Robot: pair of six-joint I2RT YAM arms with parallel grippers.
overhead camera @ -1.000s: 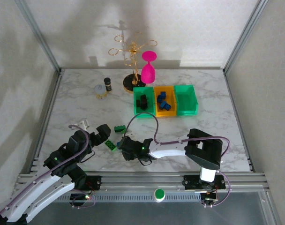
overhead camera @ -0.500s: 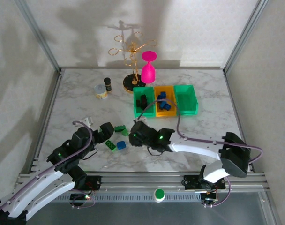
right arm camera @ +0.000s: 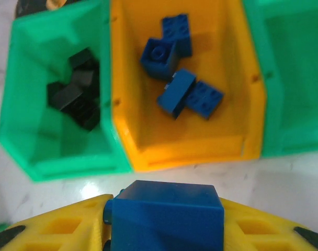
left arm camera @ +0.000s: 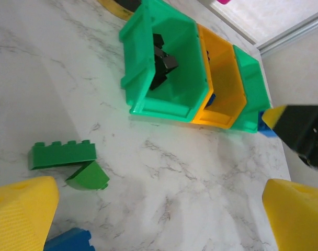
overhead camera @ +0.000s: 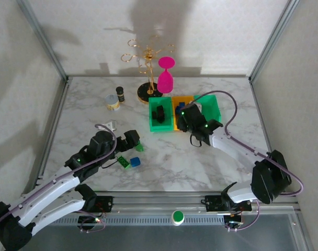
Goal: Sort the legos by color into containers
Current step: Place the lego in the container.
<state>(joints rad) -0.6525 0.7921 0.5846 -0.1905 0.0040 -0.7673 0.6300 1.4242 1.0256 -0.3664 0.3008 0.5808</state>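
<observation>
I see the right fingers (right arm camera: 59, 226) closed on a blue brick (right arm camera: 167, 212), with a yellow finger on either side of it. They hold the brick just at the near rim of the orange bin (right arm camera: 185, 157), the middle one of three bins joined in a row. Four blue bricks (right arm camera: 174, 91) lie inside that orange bin, two toward the back and two touching near the middle. The left green bin (right arm camera: 70, 166) holds a heap of black bricks (right arm camera: 78, 97). The right green bin (right arm camera: 284, 104) touches the orange one on its other side, and I can see only part of its inside.

From above, my right arm reaches across the marble tabletop (overhead camera: 211, 157) to the front of the bins. The left fingers (left arm camera: 23, 214) are spread wide apart and grip nothing. They hang over the tabletop, well short of the bins. Between them and a little ahead lie a long green brick (left arm camera: 62, 154) and a green sloped piece (left arm camera: 88, 177), just beside each other. A loose blue brick (left arm camera: 70, 241) sits at the near edge of the left wrist view. Another green brick (overhead camera: 125, 162) lies just beside that one in the overhead view.

Behind the bins stand a pink glass (overhead camera: 165, 76) and a gold wire stand (overhead camera: 146, 57). To their left are a tin can (overhead camera: 113, 103) and a small dark jar (overhead camera: 120, 94), close together
</observation>
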